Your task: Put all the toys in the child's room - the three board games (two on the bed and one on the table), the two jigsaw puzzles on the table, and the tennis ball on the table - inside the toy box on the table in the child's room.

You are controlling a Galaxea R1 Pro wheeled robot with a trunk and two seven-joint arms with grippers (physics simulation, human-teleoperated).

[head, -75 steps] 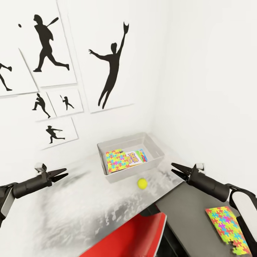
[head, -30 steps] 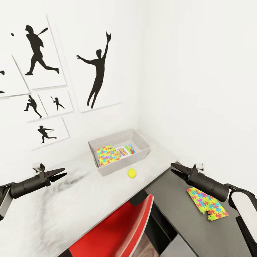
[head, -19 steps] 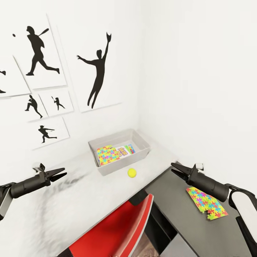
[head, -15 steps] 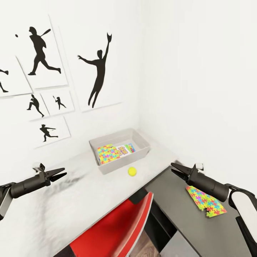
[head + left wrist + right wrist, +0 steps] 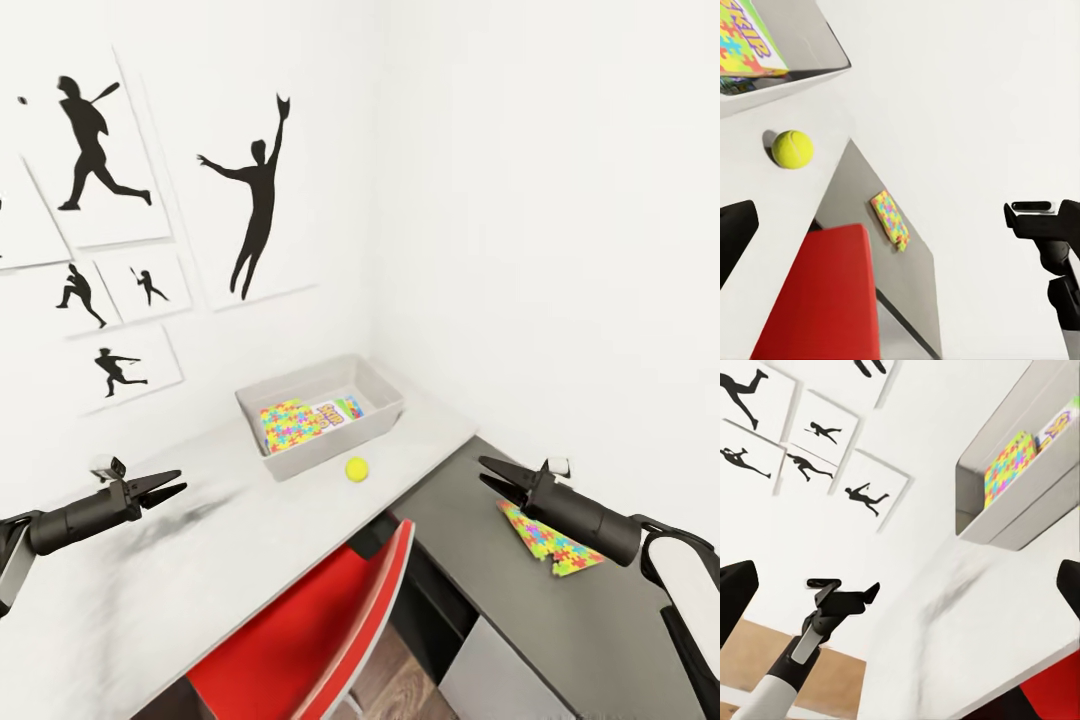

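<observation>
- Hovering over the table (image 5: pixel 200 545): left gripper (image 5: pixel 170 487) and right gripper (image 5: pixel 492 477), both jaws spread, holding nothing.
- Tennis ball (image 5: pixel 357 468) between them, just beside the toy box (image 5: pixel 300 460).
- Jigsaw puzzle (image 5: pixel 548 538) under the right gripper's arm, on the dark cabinet (image 5: pixel 520 600).
- Second puzzle (image 5: pixel 283 425) and board game (image 5: pixel 332 414) inside the box.

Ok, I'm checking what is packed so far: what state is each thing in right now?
Toy box: on the white desk top, holding a jigsaw puzzle and a board game, both lying flat.
Tennis ball: loose on the desk top, outside the box.
Second jigsaw puzzle: flat on the dark cabinet top.
Left gripper: open, empty.
Right gripper: open, empty.
Red chair: tucked against the desk.
</observation>
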